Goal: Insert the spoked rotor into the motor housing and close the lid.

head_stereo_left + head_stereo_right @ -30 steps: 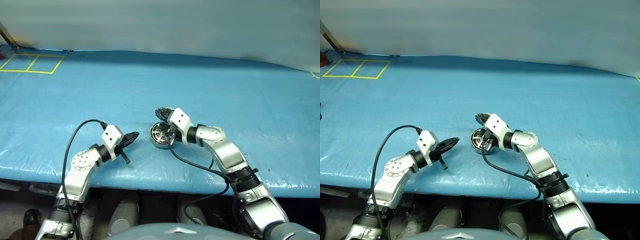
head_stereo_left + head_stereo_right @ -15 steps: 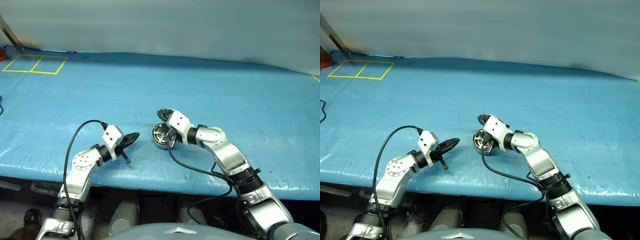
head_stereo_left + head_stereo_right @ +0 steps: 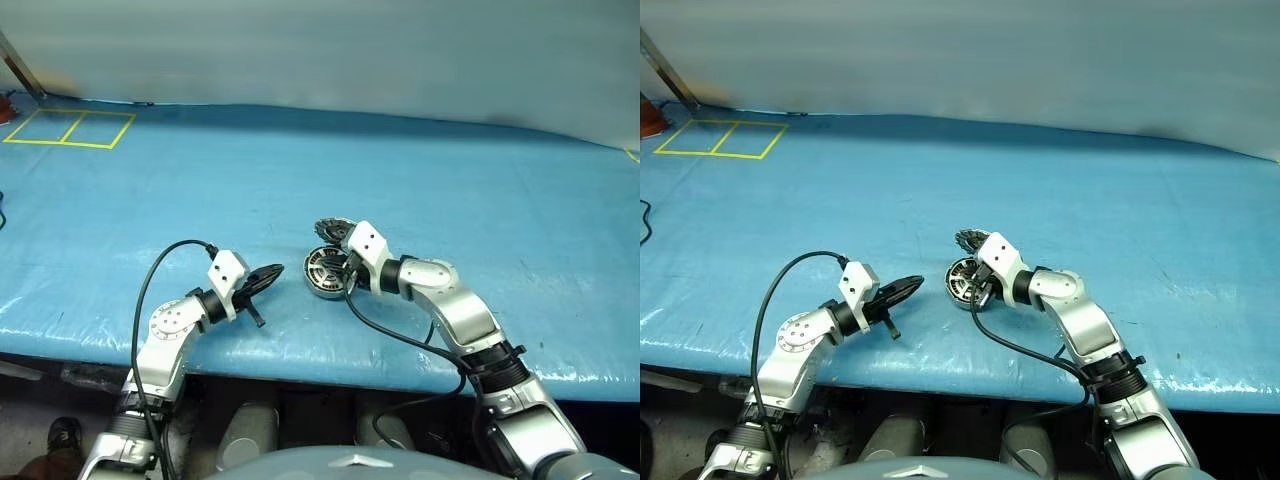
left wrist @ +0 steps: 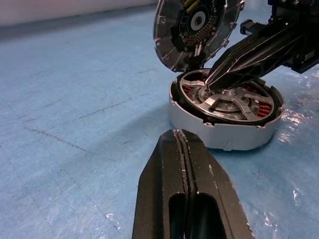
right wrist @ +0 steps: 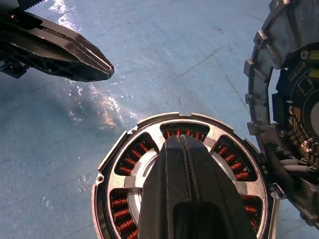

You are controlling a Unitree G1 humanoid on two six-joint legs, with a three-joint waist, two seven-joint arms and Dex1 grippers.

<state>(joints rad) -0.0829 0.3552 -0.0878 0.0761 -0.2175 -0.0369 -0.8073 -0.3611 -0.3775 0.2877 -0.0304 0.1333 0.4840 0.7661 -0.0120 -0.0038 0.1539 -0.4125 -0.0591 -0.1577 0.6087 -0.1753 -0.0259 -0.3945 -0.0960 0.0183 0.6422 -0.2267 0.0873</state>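
Observation:
The motor housing (image 3: 318,272) lies flat on the blue table, copper windings (image 5: 130,157) showing through the silver spokes (image 4: 239,102) of the spoked rotor seated inside it. The toothed grey lid (image 4: 197,30) stands tilted up at the housing's far edge, its dark inner face visible. My right gripper (image 5: 180,138) is shut, and its tip rests on the rotor's hub. Just to the left of the housing, my left gripper (image 3: 275,270) is shut and empty, pointing at the housing's side wall (image 4: 219,132) without touching it.
The blue tarp-covered table (image 3: 480,190) stretches wide around the parts. Yellow tape squares (image 3: 68,127) mark its far left corner. The table's front edge (image 3: 330,365) runs just below both arms.
The head camera has shifted a little. Both grippers, the housing and the lid stay where they were.

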